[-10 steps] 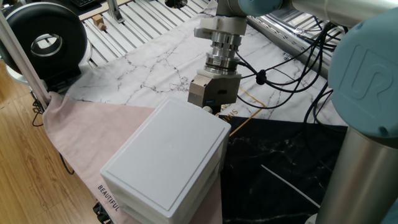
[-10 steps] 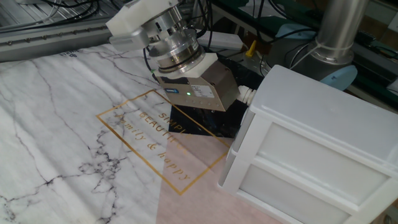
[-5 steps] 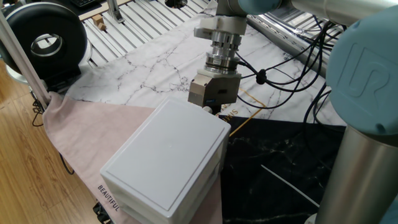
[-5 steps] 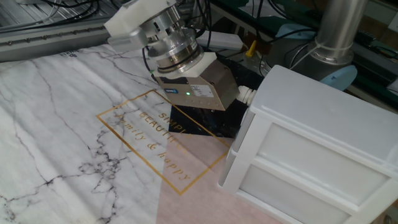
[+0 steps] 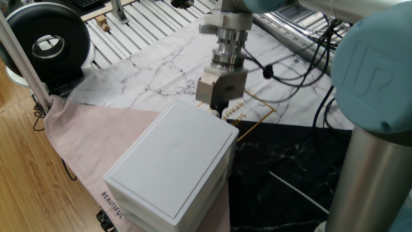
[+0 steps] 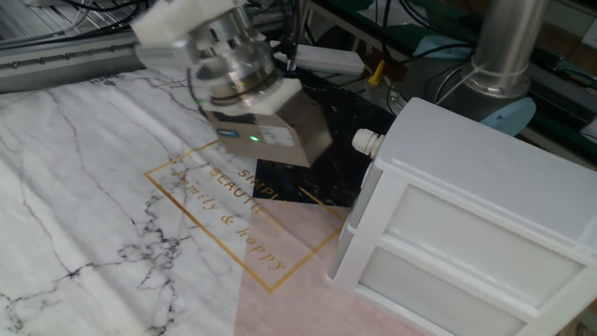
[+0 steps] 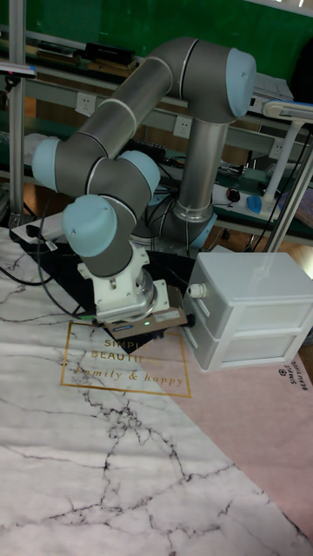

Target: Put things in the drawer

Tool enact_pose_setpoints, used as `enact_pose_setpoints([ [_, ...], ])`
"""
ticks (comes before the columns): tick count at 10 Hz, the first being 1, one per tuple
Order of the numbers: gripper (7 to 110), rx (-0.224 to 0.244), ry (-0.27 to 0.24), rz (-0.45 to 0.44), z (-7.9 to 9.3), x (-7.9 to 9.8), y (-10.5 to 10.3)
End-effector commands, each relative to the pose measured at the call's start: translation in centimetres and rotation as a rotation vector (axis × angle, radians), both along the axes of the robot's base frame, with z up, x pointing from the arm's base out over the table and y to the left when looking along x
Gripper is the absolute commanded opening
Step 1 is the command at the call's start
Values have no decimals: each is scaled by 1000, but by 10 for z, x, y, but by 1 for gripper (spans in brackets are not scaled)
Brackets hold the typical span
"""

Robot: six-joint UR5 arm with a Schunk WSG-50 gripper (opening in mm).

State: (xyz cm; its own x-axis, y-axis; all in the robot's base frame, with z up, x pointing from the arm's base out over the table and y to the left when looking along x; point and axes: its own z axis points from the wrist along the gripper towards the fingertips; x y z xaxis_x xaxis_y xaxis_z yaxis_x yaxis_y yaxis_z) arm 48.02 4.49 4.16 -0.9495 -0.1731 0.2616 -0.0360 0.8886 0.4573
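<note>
Beside the cabinet, one fixed view: gripper (image 5: 217, 111) hangs over the marble-print desk (image 5: 154, 58), just past the white cabinet (image 5: 174, 164); jaws hidden.
Other fixed view: gripper body apart from the cabinet's knob (image 6: 366, 141); drawer (image 6: 466, 224) closed.
Tall fixed view: jaws' state cannot be told; wooden cube unseen.

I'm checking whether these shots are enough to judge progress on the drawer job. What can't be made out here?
- Gripper fingers: hidden under its own body in every view, so open or shut is unclear.
- Wooden cube: not visible in the tall fixed view.
- Cabinet drawer fronts: face away in one fixed view.
- Knob: whether the gripper touches it is unclear.
</note>
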Motion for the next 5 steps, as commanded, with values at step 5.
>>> enact_pose_setpoints([
  [5,7,-298,-548,-156,82,152,-125],
])
